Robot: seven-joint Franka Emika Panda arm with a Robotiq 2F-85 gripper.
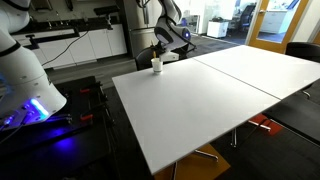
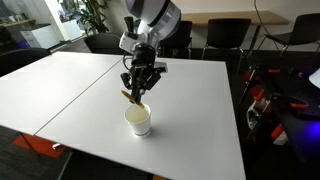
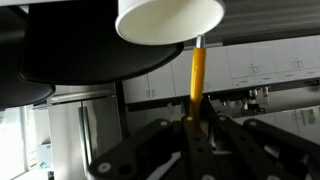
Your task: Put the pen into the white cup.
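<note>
- The table gives the cup a flat, steady base near its edge.
- The pen hangs slanted below the gripper, whose jaws are pinched narrow around its middle, leaving the free end pointing down at the target.
- The white cup stands upright just beneath. In the wrist view, the pen's tip is near the rim and seemingly not yet inside.
</note>
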